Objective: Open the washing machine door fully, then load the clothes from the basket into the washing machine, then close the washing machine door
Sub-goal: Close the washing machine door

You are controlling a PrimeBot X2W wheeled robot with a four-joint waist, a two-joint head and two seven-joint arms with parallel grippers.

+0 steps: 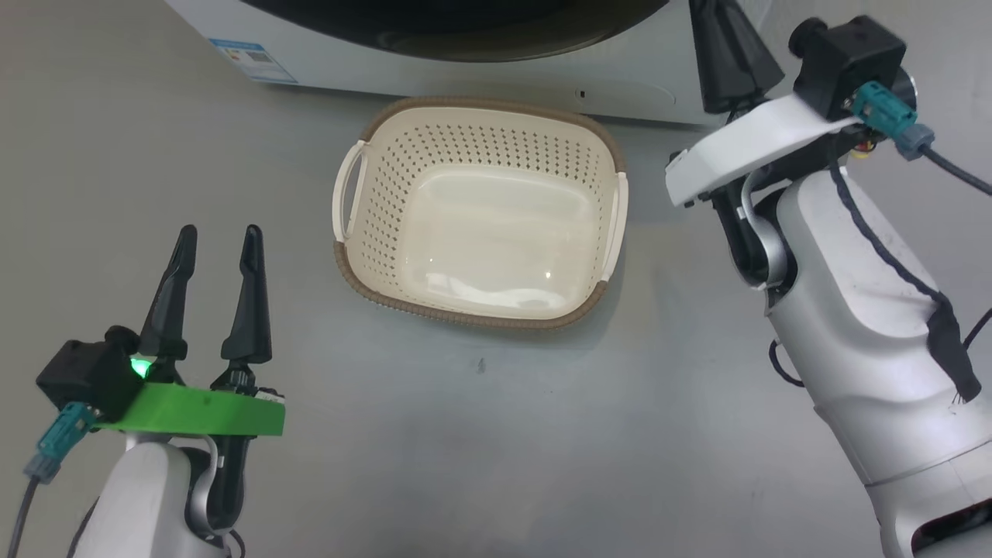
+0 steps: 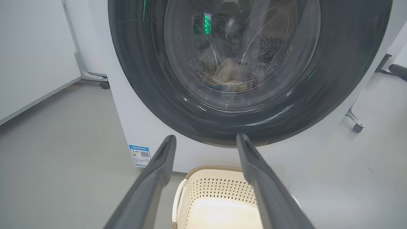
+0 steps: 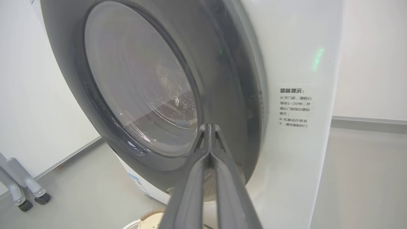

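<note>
Door point(image 3: 133, 95) is sitting closed, or nearly, clothes point(image 2: 227, 76) lying inside the machine point(image 3: 295, 47); right gripper point(image 3: 210, 126), fingers together, is pointing at its right rim, nearer than the left gripper point(image 2: 206, 137), spread apart by the basket point(image 1: 480, 132).

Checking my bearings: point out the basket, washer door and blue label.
basket point(image 1: 480, 143), head view, perforated far wall.
washer door point(image 2: 346, 73), left wrist view, black rim.
blue label point(image 2: 139, 156), left wrist view, middle.
</note>
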